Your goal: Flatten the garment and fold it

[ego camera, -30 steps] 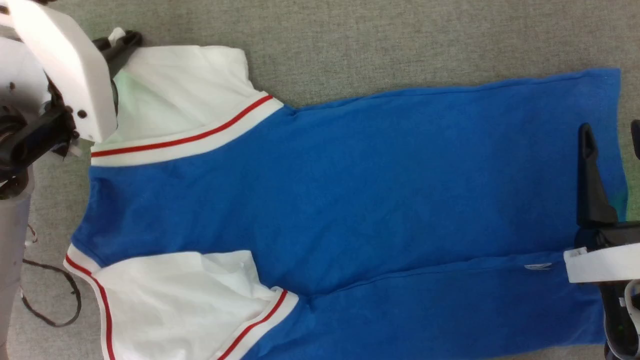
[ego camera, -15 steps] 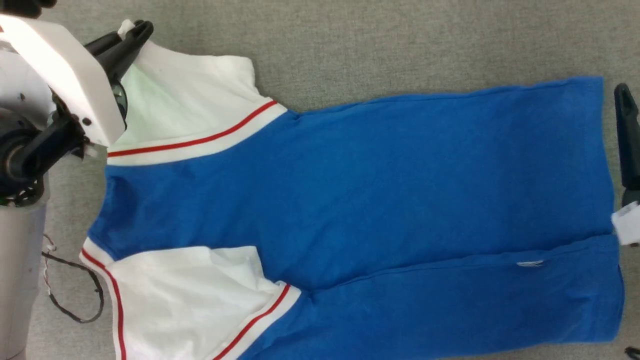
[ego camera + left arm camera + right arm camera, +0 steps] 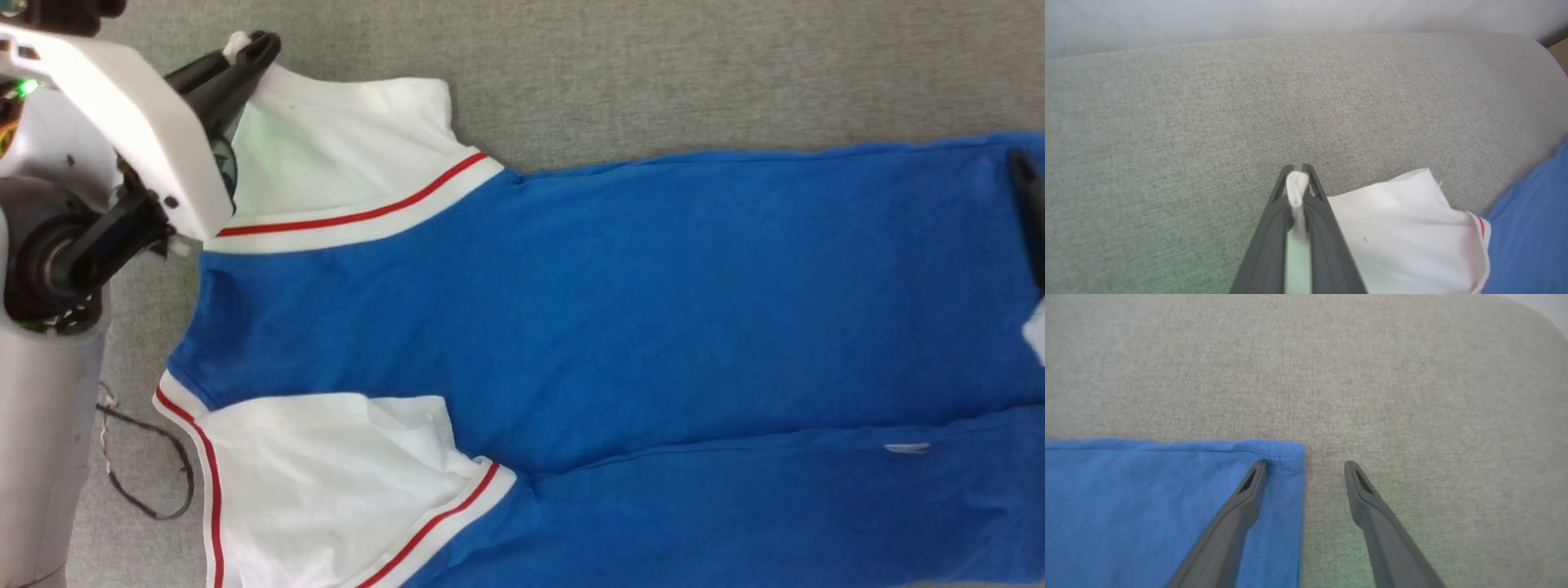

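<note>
Royal-blue jersey T-shirt with white sleeves [image 3: 612,310]: sleeve corner drawn tauter, left gripper [image 3: 1297,173] fingers clamped on it. Right gripper [image 3: 1306,465] fingers apart, now straddling hem corner. Folding ongoing.

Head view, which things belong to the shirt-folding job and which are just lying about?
For the job: blue jersey T-shirt; left end effector, shut on its sleeve corner; right end effector, open over the hem corner.
Lying about: black cable loop on the grey fabric surface.
</note>
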{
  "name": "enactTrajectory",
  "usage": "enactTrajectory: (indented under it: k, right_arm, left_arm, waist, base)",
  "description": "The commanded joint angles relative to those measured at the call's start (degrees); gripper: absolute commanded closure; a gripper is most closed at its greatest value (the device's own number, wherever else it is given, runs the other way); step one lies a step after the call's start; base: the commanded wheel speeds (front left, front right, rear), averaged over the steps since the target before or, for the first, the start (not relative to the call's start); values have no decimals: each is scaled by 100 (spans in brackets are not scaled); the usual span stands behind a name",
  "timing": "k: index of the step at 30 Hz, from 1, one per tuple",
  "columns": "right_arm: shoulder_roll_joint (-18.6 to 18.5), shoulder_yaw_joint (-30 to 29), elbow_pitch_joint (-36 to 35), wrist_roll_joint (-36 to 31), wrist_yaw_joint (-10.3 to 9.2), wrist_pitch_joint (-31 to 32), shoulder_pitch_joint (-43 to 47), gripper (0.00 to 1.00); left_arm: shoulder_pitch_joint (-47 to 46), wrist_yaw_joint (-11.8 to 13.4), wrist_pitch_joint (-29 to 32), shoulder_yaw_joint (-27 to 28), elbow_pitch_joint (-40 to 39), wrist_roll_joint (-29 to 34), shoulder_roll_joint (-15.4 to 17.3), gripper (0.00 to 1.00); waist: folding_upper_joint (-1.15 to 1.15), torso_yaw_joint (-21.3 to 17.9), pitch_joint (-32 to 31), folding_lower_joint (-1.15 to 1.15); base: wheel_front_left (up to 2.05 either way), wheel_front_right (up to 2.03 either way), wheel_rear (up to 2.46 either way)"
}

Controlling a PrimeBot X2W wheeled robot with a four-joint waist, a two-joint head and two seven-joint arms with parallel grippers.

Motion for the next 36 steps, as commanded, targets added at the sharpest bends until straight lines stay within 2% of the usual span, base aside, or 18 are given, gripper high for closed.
enactTrajectory:
  k: [1,3,4,5,6,12,18,23,29,36]
  right_arm:
    - [-11,84,145,34,-4,102,-107,0]
    - [13,163,241,71,-4,168,-157,0]
    - [13,204,285,79,-4,208,-174,38]
    - [6,229,315,75,-4,230,-188,63]
    - [3,246,335,74,-4,230,-204,100]
    - [18,192,252,35,-4,77,-282,100]
    - [80,-44,-63,-61,-4,-441,-241,100]
    - [223,-260,-303,-57,-4,-715,143,100]
    - [527,-445,-460,19,-4,-923,851,100]
    - [812,-494,-373,156,-4,-1199,1614,100]
  left_arm:
    - [-116,-50,-58,-34,41,11,-38,100]
    - [-150,-54,-77,-50,62,26,-43,100]
    - [-163,-55,-87,-59,70,35,-47,100]
    - [-175,-56,-99,-71,76,41,-57,100]
    - [-187,-60,-122,-80,78,44,-71,100]
    - [-146,-99,-490,-23,44,69,-133,100]
    - [244,-158,-1394,379,-159,-63,-245,100]
    - [988,-225,-1958,721,-549,-337,-228,100]
    - [2126,-266,-2344,810,-1130,-521,-288,100]
    - [3383,-249,-2880,807,-1536,-508,-614,100]
  waist:
    - [0,66,87,0]
    - [0,77,115,0]
    - [0,80,122,0]
    - [0,86,126,0]
    - [0,91,125,0]
    - [0,79,-35,0]
    - [0,50,-486,0]
    - [0,94,-901,0]
    - [0,232,-1278,0]
    - [0,353,-1537,0]
  base:
    - [0,0,0]
    - [0,0,0]
    - [0,0,0]
    - [0,0,0]
    - [0,0,0]
    - [0,0,0]
    - [0,0,0]
    - [0,0,0]
    - [0,0,0]
    - [0,0,0]
